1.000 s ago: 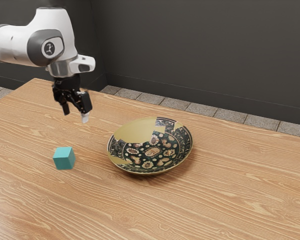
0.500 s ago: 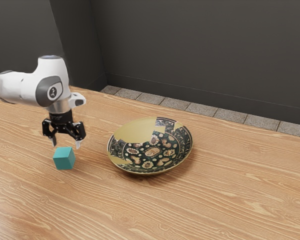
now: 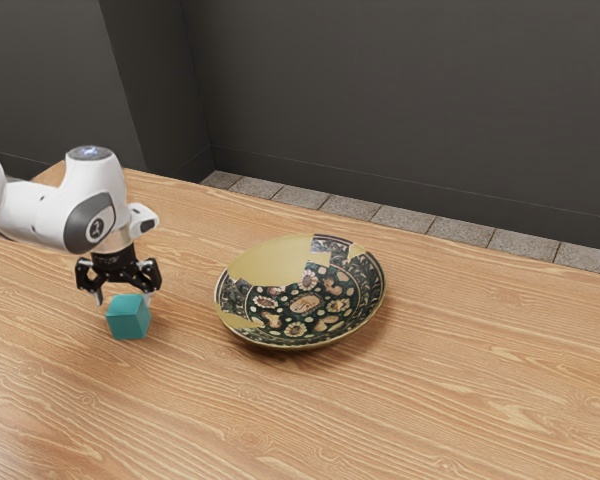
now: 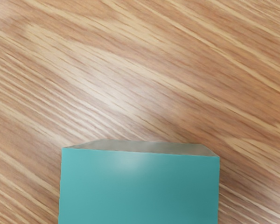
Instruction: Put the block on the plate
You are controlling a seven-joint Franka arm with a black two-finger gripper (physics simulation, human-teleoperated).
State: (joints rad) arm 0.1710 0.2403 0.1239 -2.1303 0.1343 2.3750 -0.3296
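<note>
Our gripper (image 3: pixel 123 299) has black parts that look like hard plastic or metal, faintly glossy. Above it, we see the arm (image 3: pixel 42 212) in smooth white plastic with a satin shine. Just below our hand, the block (image 4: pixel 139 189) is smooth and mostly matt, with a soft sheen on its teal top. The table (image 3: pixel 430 400) under it looks like wood, streaky-grained with a low polish. Beside our hand, the plate (image 3: pixel 305 303) resembles patterned, glazed ceramic with smooth gold patches. Farther off, we find rough, stony floor tiles (image 3: pixel 405 220) and a matt dark wall (image 3: pixel 400 100).
</note>
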